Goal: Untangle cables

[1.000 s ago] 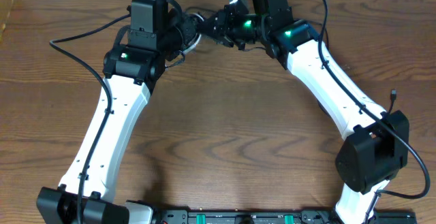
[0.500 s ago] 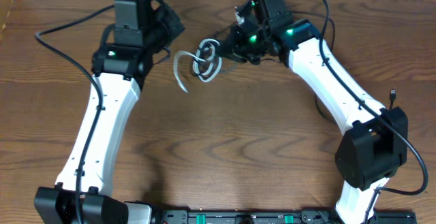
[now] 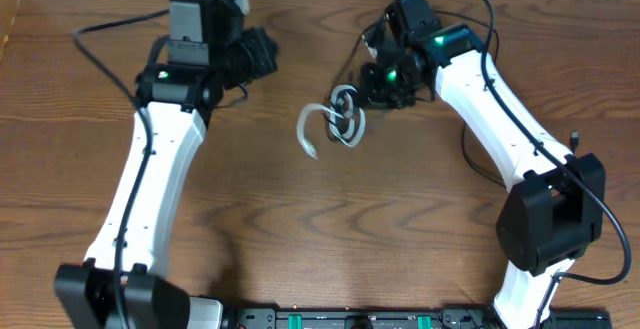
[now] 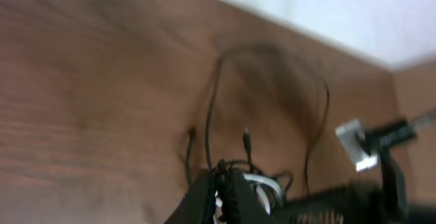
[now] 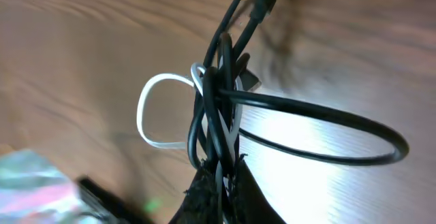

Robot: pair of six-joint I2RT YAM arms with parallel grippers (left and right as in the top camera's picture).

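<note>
Cables (image 3: 342, 121) bunched in one knot held above the table (image 3: 330, 229), far-centre. Right gripper (image 5: 219, 176) is clamped tight on the black and white strands, and a white cable loop (image 5: 140, 112) sticks out sideways. Left gripper (image 4: 222, 186) is closed, well apart from the knot. Its view is blurred, so can't tell if it pinches a thin black strand.

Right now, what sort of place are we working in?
Likely a robot lab bench rather than a home: a bare wood table, the left arm and right arm mounted at its near edge, a plain white wall behind, and the cables as workpiece.
</note>
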